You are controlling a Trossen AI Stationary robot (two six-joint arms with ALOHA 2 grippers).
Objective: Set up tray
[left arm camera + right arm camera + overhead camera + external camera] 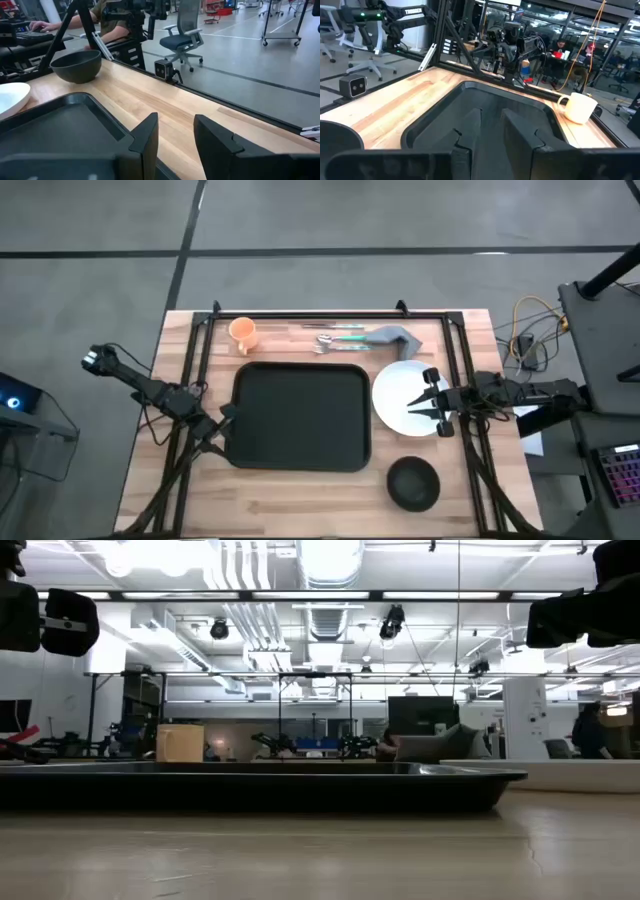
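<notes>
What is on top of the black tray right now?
Nothing: the tray is bare. The plate, bowl and cup sit on the table beside it. The left tool is at its edge.

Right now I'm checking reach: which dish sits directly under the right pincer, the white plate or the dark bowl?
The white plate: the right pincer hangs over its right side, while the dark bowl sits apart, nearer the table's front edge.
</notes>
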